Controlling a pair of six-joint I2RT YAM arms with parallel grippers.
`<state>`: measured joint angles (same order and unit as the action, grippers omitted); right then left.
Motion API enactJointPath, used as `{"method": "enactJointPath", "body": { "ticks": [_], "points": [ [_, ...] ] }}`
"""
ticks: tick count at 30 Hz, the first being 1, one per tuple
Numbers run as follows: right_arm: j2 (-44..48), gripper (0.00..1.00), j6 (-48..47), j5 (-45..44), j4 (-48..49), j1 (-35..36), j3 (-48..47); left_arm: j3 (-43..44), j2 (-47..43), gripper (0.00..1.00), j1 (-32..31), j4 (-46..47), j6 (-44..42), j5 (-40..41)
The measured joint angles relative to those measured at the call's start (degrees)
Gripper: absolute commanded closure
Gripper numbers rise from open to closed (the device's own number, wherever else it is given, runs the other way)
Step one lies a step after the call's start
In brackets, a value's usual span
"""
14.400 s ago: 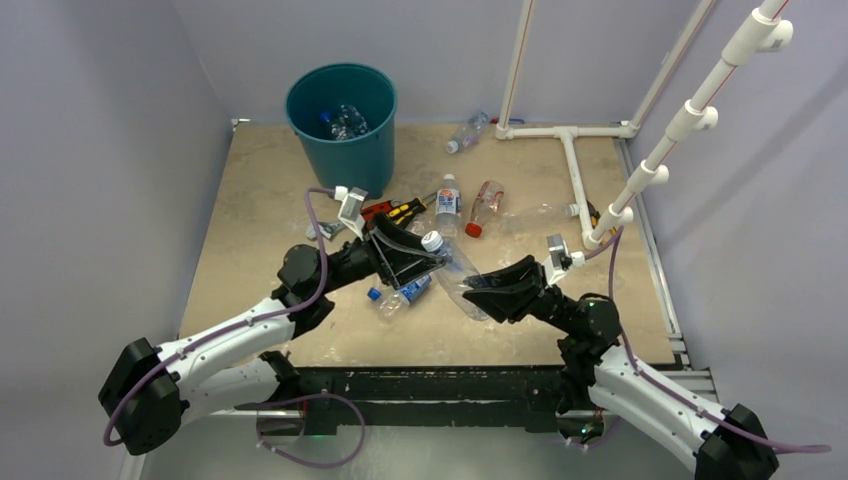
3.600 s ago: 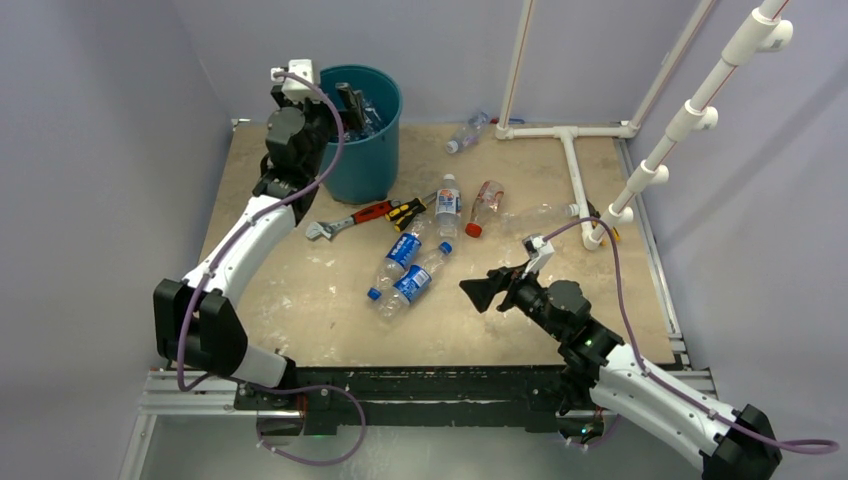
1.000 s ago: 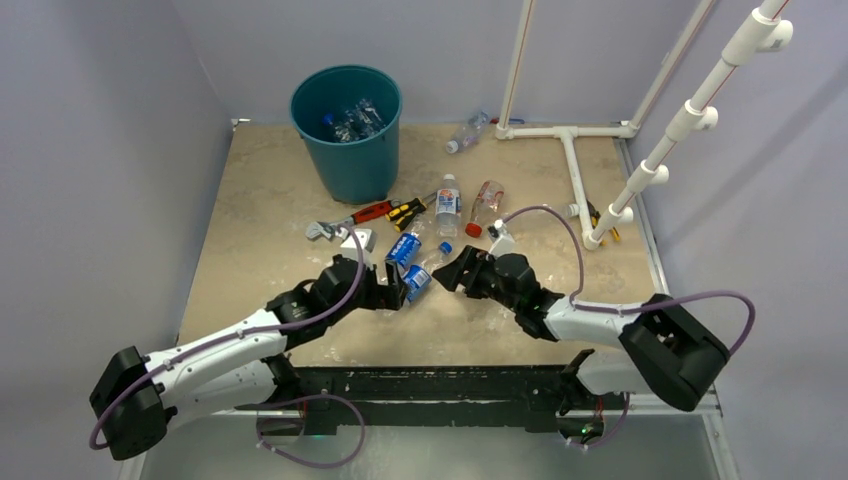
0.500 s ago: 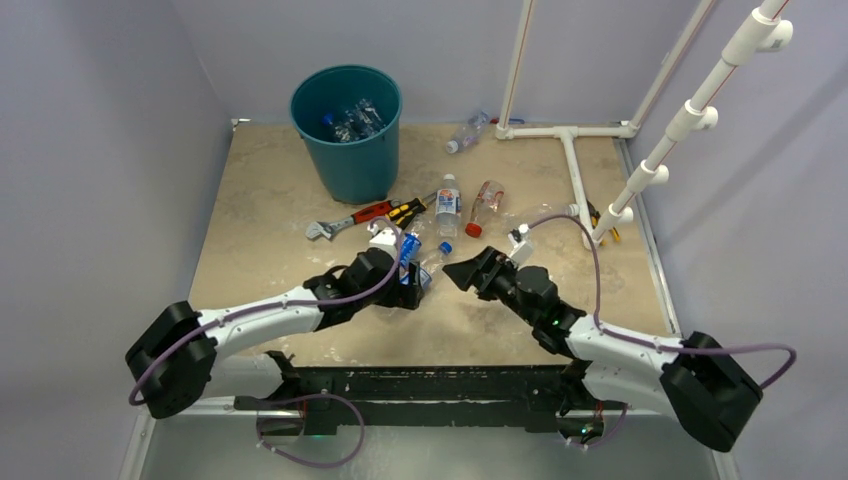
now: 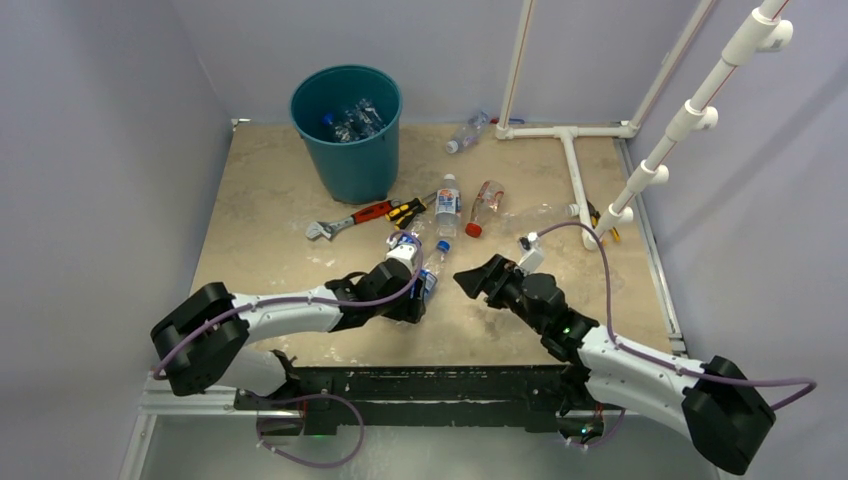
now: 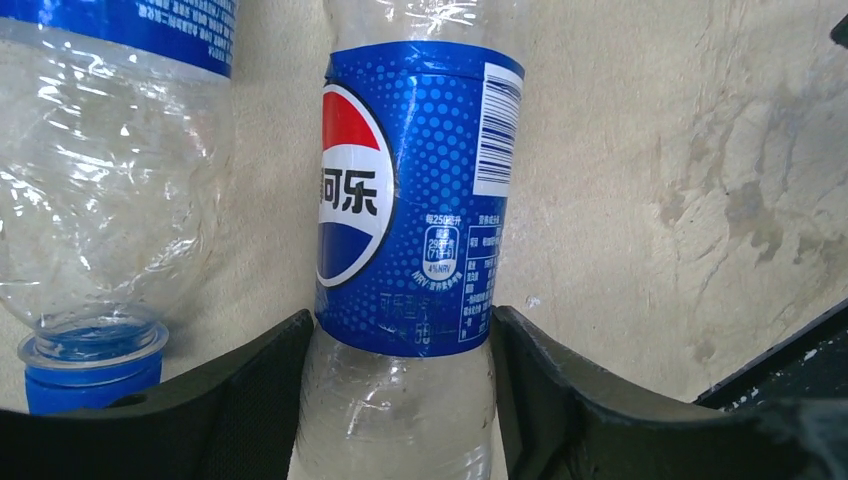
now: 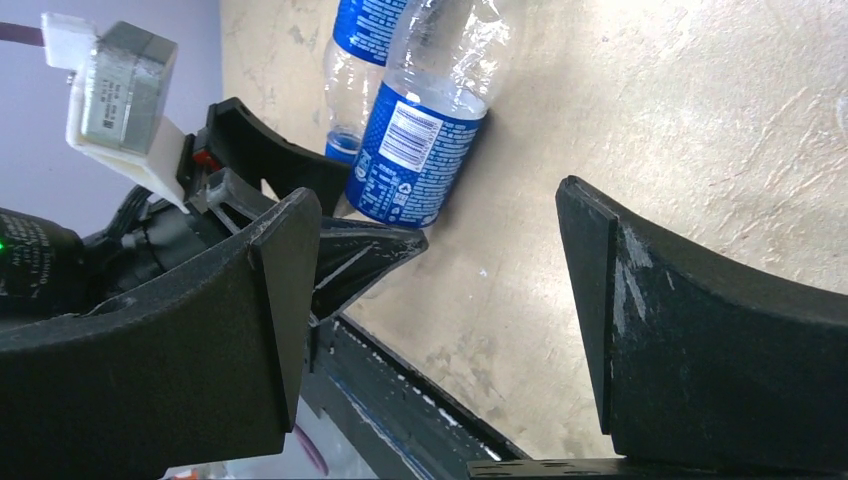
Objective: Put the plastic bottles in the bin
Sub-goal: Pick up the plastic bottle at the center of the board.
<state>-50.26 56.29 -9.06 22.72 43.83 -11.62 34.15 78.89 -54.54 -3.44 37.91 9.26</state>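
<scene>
While it lies flat on the mottled beige tabletop (image 5: 260, 200) at about six o'clock, a small clear plastic bottle with a blue Pepsi label (image 6: 410, 200) is pinched just below that label by the left gripper (image 6: 400, 335). The black fingers (image 6: 250, 390) press against both of its sides. The bottle's thin wall is crinkled, and seen from above its blue cap points to one o'clock. Just beside it, at its nine o'clock, lies a second clear blue-labelled bottle (image 6: 110, 200) with its blue cap toward the arm.

At the held bottle's three o'clock the right gripper (image 5: 468, 280) stands with its fingers spread wide and nothing between them.

Farther out, toward twelve o'clock, lie a red-handled wrench (image 5: 345, 222) and a yellow-black-handled screwdriver (image 5: 408, 209). A white-capped bottle (image 5: 447, 205) and a red-capped bottle (image 5: 485, 208) lie at one o'clock. The round teal plastic bin (image 5: 350, 160) stands upright at the far eleven o'clock, with several clear bottles (image 5: 345, 120) inside.
</scene>
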Motion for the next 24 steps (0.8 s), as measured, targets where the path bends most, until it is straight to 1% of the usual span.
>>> {"method": "enactJointPath", "body": {
  "ticks": [5,8,11,15,21,24],
  "points": [
    [0.5,0.13,-1.36,0.15,-1.36,0.0,0.0,-0.09,0.07,0.59,-0.39,1.42,0.02,0.04],
    [1.46,0.13,-1.99,0.96,-1.7,0.0,0.0,-1.68,-1.62,0.63,-0.55,3.61,0.39,0.0],
    [2.97,0.13,-2.73,2.16,-1.77,0.0,0.02,-4.7,-6.84,0.64,-0.66,5.16,0.52,-0.04],
    [7.15,0.11,-4.83,6.32,-0.09,0.0,0.52,-7.5,-14.99,0.65,-0.66,7.37,0.55,-0.09],
    [14.97,0.09,-8.48,13.57,6.64,0.04,0.83,-10.95,-27.47,0.65,-0.66,11.56,0.61,-0.55],
    [15.34,0.09,-9.99,16.31,11.76,0.04,0.83,-13.64,-35.06,0.64,-0.68,13.29,1.11,-1.7]
  ]
}}
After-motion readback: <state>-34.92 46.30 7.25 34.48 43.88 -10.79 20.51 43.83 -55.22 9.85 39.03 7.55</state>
